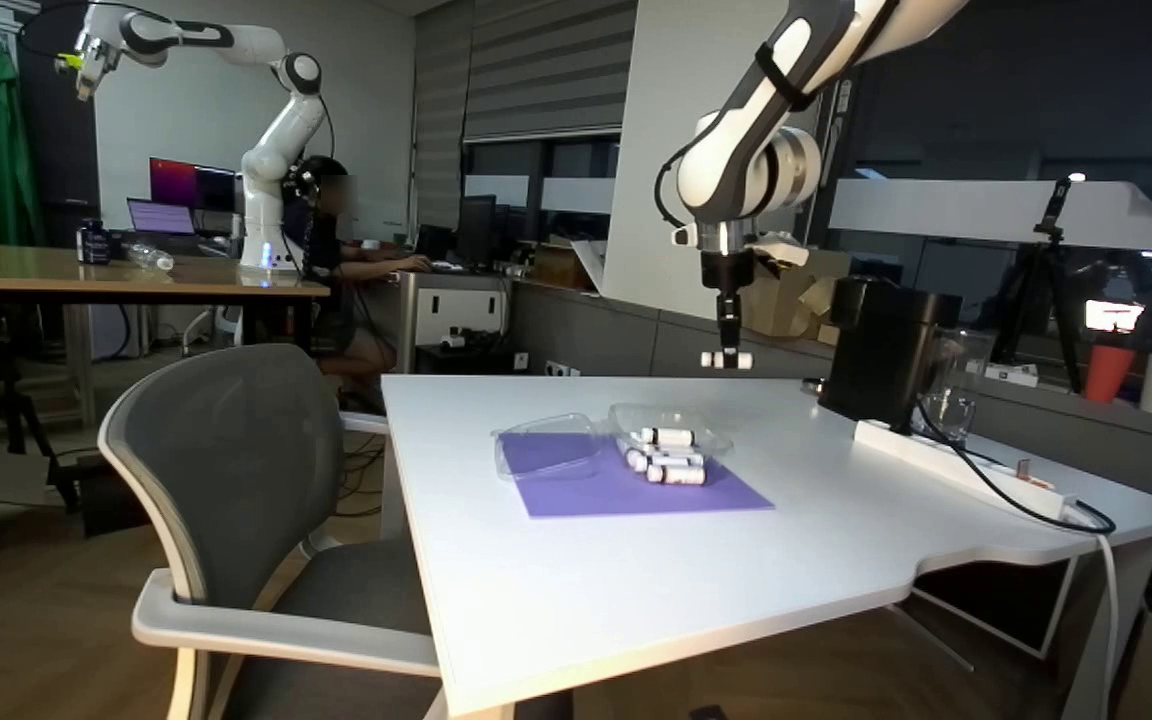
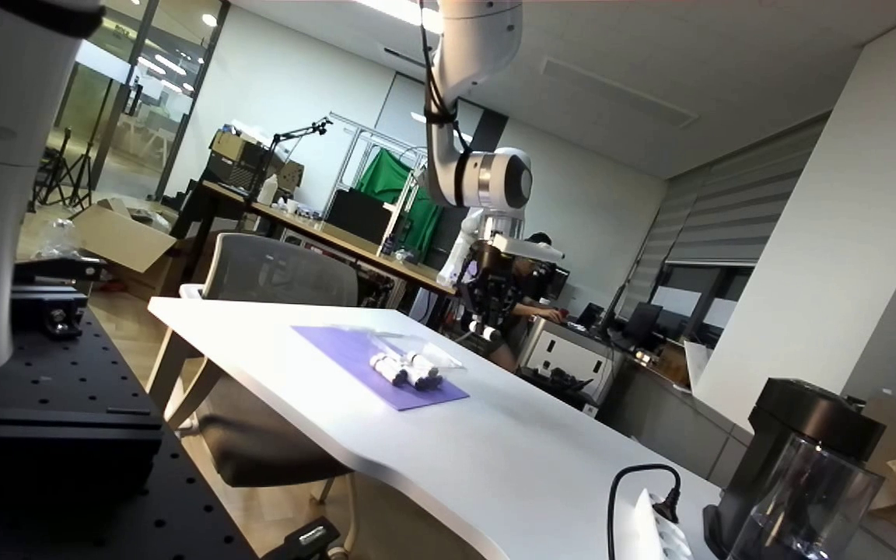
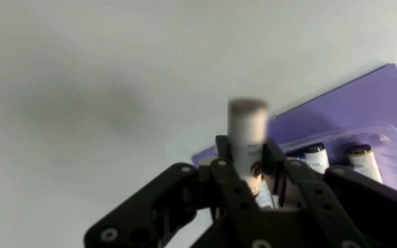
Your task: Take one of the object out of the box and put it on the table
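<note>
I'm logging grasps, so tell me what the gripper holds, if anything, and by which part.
The gripper holds a small whitish bottle across the middle of its body, with both ends sticking out.

One mat, one clear box.

Smooth wht table, its edge nearest me curving inward at approx 4 o'clock. Purple mat lies flat on it, offset twd 10. Clock ctred on the mat w/ the far edge at 12: a blk machine stands at 2, a long wht pwr strip lies at 3, a blk cable plugged into it.
</note>
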`<state>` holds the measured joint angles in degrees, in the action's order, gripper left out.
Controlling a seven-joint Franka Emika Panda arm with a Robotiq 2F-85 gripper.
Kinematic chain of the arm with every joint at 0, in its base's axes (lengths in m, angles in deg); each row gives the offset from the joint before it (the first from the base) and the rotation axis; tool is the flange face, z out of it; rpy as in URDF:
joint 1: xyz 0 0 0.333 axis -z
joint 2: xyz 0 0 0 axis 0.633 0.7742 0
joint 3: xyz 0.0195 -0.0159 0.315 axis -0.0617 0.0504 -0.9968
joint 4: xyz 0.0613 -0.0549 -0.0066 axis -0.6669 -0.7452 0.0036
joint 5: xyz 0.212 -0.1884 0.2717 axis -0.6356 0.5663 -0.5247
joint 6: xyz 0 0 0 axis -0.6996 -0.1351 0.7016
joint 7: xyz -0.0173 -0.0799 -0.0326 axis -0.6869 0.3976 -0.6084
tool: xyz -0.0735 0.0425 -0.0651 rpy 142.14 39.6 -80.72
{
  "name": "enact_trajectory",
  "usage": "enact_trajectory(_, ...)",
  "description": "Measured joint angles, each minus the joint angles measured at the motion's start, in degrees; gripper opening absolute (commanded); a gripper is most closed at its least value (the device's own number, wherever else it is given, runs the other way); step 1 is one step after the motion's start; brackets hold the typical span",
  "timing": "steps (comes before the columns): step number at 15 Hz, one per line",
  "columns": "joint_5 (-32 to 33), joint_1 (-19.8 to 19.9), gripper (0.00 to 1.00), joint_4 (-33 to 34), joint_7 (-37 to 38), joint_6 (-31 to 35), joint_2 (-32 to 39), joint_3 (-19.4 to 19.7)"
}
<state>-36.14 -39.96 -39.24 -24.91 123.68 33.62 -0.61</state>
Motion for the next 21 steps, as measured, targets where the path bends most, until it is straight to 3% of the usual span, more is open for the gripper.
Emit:
enact_trajectory(9, -7.38, 9.09, 0.07, 7.78, 8.55, -4.76, 10.58, 1.5)
enact_trajectory(15, -13.97, 11.07, 0.07, 11.63, 17.25, -10.09, 14.06, 1.08)
enact_trajectory(21, -20.12, 11.75, 0.07, 12.37, 28.76, -8.56, 15.76, -0.23)
